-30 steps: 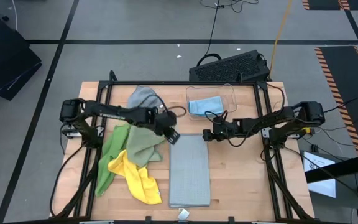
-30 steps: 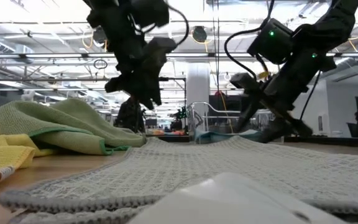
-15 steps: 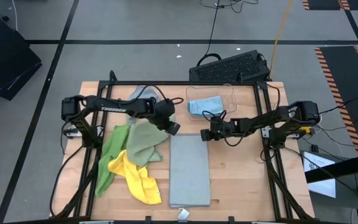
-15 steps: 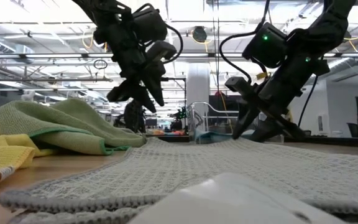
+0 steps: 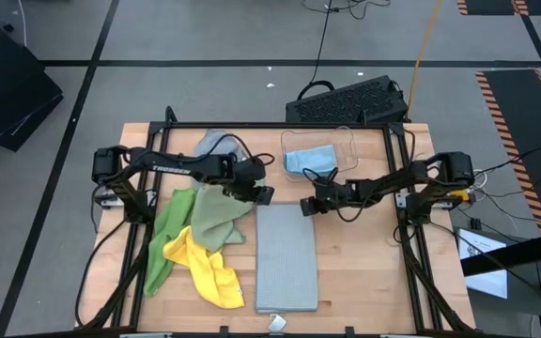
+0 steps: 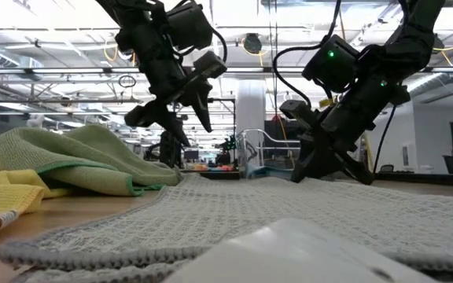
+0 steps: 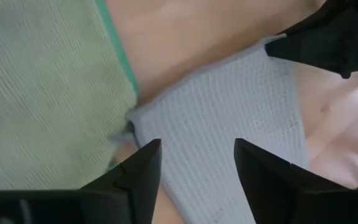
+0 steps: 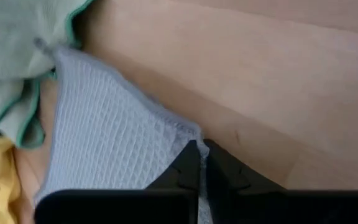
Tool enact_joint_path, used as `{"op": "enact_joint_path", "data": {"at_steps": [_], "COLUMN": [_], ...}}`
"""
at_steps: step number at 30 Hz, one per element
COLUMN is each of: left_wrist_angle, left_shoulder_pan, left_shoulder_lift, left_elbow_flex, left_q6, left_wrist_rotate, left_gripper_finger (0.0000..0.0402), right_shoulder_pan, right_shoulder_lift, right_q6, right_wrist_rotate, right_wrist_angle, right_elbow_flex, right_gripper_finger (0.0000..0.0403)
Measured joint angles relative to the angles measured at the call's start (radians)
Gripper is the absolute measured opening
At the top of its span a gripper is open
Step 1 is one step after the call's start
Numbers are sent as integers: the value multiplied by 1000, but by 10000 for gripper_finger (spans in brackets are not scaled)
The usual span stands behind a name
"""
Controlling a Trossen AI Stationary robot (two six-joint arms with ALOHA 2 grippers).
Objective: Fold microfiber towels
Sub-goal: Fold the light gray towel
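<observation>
Sage towel (image 5: 216, 214) touches grey towel (image 5: 285, 257); bin (image 5: 319, 152) nr.

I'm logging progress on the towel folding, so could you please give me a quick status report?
Right gripper shut on the grey towel, far right corner. Left gripper open, above its far left corner. Sage green towel lies against that corner.

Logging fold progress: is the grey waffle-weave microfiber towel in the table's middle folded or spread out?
Folded. The grey waffle-weave towel lies flat as a narrow rectangle, long sides straight, not the square of an open cloth.
</observation>
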Motion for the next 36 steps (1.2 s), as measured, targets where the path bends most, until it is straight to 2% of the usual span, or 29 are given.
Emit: {"op": "enact_joint_path", "data": {"at_steps": [5, 9, 12, 15, 18, 21, 24, 29, 36], "left_wrist_angle": [43, 165, 281, 371, 380, 370, 362, 342, 303], "left_shoulder_pan": [-23, -40, -57, -68, -65, -52, -39, 4, 76], "left_shoulder_lift": [-4, -12, -14, 5, 39, 70, 100, 141, 183], "left_elbow_flex": [0, 0, 0, 1, 0, 0, 0, 1, -1], "left_q6": [-23, 31, 166, 427, 631, 709, 793, 881, 921], "left_wrist_rotate": [0, -10, -85, -125, -83, -1, 15, 78, 105], "left_gripper_finger": [207, 208, 208, 215, 233, 255, 265, 252, 236], "right_shoulder_pan": [1, 12, 13, 12, 13, 13, 11, 9, 9], "right_shoulder_lift": [-33, -112, -168, -211, -259, -298, -320, -319, -319], "right_q6": [-149, -270, -311, -393, -488, -549, -586, -597, -661], "right_wrist_rotate": [-57, -87, -75, -67, -68, -54, -42, -43, -44], "right_wrist_angle": [12, -17, -80, -97, -86, -92, -111, -107, -95], "right_elbow_flex": [-1, -1, 0, -1, 0, 0, 0, 0, 0], "right_gripper_finger": [4, 3, 2, 2, 1, 1, 1, 1, 0]}}
